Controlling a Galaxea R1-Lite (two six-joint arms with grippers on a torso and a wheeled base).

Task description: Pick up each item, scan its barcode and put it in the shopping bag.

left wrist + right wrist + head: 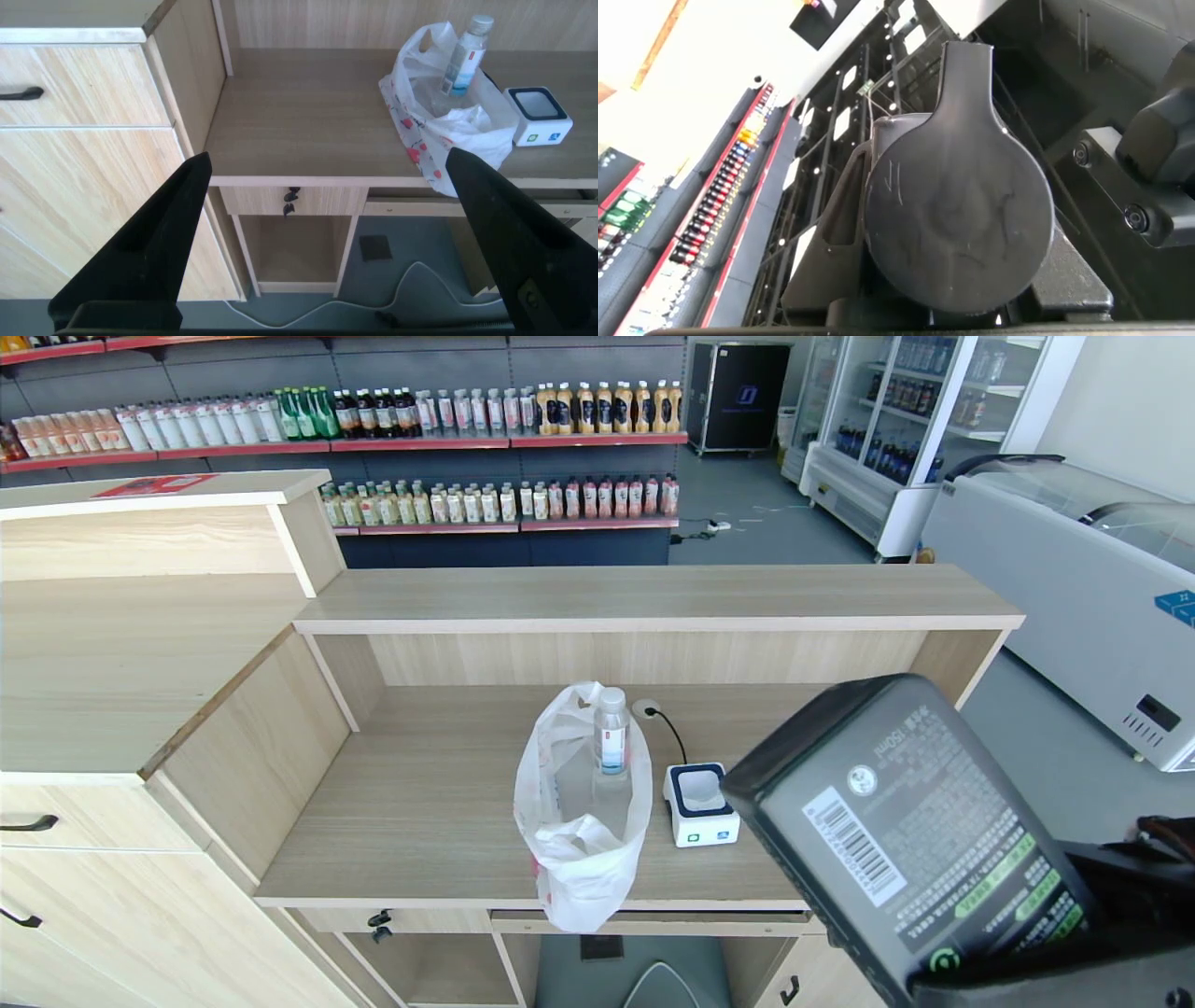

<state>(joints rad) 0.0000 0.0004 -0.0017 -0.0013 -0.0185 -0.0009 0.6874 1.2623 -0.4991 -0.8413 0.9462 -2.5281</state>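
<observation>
At the lower right of the head view, the right gripper (pixel 1088 943) has its fingers clamped on the lower end of a dark package (pixel 896 821), one dark finger crossing in front of it and the other behind. The package is held up in the air close to the camera, tilted, with its printed face and a white barcode label (pixel 854 845) turned upward. It hangs above and to the right of the bench (pixel 420 803), touching nothing there. In the right wrist view a dark rounded shape sits right against the lens, and what it is cannot be told. The left gripper (pixel 329 159) is in front of the bench and above its top. Its two black fingers (pixel 149 252) are spread wide apart with nothing between them. On the bench a white shopping bag (pixel 583 840) stands open, its lower part drooping over the front edge. A clear bottle (pixel 611 733) with a white cap stands upright in the bag's mouth. Just beside the bag, on the robot's right, sits a small white scanner (pixel 700 803) with a dark window on top. A black cable (pixel 670 733) runs from it to a round hole in the bench top. Under the front edge, keys (pixel 380 924) hang from a drawer lock. Beyond the bench, red-edged shelves (pixel 504 441) carry rows of bottles, and a chest freezer (pixel 1074 579) stands off to the right.
</observation>
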